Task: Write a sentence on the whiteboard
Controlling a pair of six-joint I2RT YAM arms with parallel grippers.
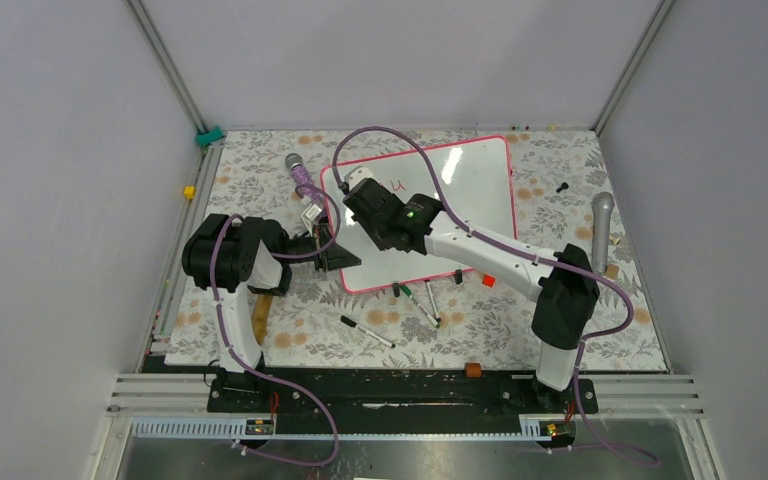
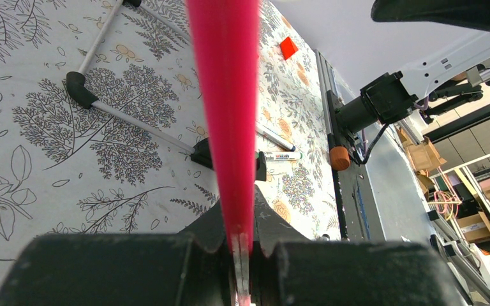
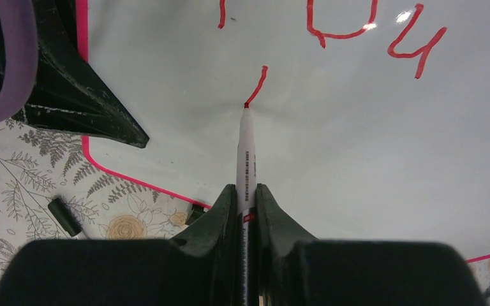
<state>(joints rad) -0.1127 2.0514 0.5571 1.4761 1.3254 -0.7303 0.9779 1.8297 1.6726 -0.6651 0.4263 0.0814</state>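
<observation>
The whiteboard [image 1: 470,190] lies on the flowered table, glossy white with a pink-red frame. My left gripper [image 1: 332,253] is shut on its near left edge; in the left wrist view the pink frame [image 2: 226,95] runs up from between the closed jaws of that gripper [image 2: 241,245]. My right gripper [image 3: 247,197] is shut on a white red-ink marker [image 3: 245,150], its tip touching the board [image 3: 370,146] at the end of a short red stroke [image 3: 257,86]. Above it stand red letters of the sentence [image 3: 338,25]. From above, the right gripper [image 1: 365,198] hangs over the board's left part beside the red writing [image 1: 397,186].
Loose markers [image 1: 367,332] [image 1: 422,300] lie near the board's front edge. One microphone [image 1: 300,170] rests left of the board, another [image 1: 601,230] on the right. A red cube [image 1: 488,282] sits by the board's front edge, and an orange piece [image 1: 473,369] near the front rail.
</observation>
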